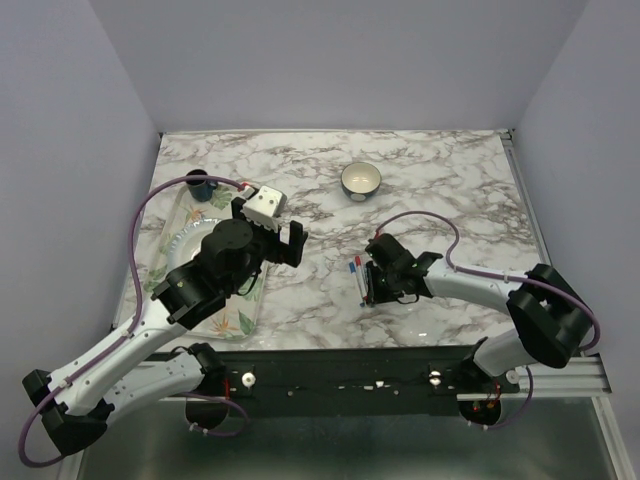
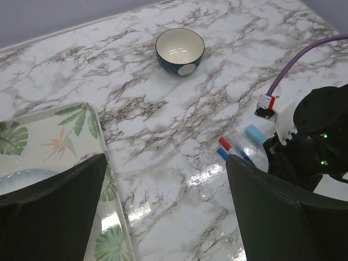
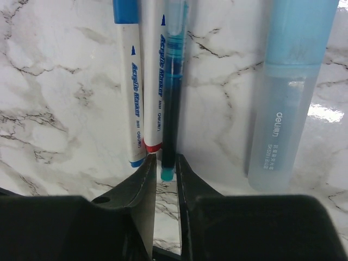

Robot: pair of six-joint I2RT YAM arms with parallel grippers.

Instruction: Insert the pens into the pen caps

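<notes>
Several pens lie side by side on the marble. A white marker (image 3: pixel 130 81) wears a blue pen cap (image 3: pixel 126 11). Beside it lie a red-ended white marker (image 3: pixel 154 81), a dark teal pen (image 3: pixel 173 81) and a thick pale blue marker (image 3: pixel 285 92). My right gripper (image 3: pixel 166 163) is low over the table, its jaws a narrow gap apart. The teal pen's near end lies loose between the fingertips (image 3: pixel 148 168). From the left wrist, the red cap (image 2: pixel 224 143) and the blue cap (image 2: pixel 222 153) show beside the right gripper (image 2: pixel 272 149). My left gripper (image 2: pixel 168 217) hangs wide open and empty above the table.
A dark-rimmed bowl (image 1: pixel 361 179) stands at the back centre. A leaf-patterned tray (image 1: pixel 190 215) with a plate lies at the left under my left arm, a dark mug (image 1: pixel 201 186) at its far corner. The tray's edge (image 2: pixel 81 117) is close to my left finger.
</notes>
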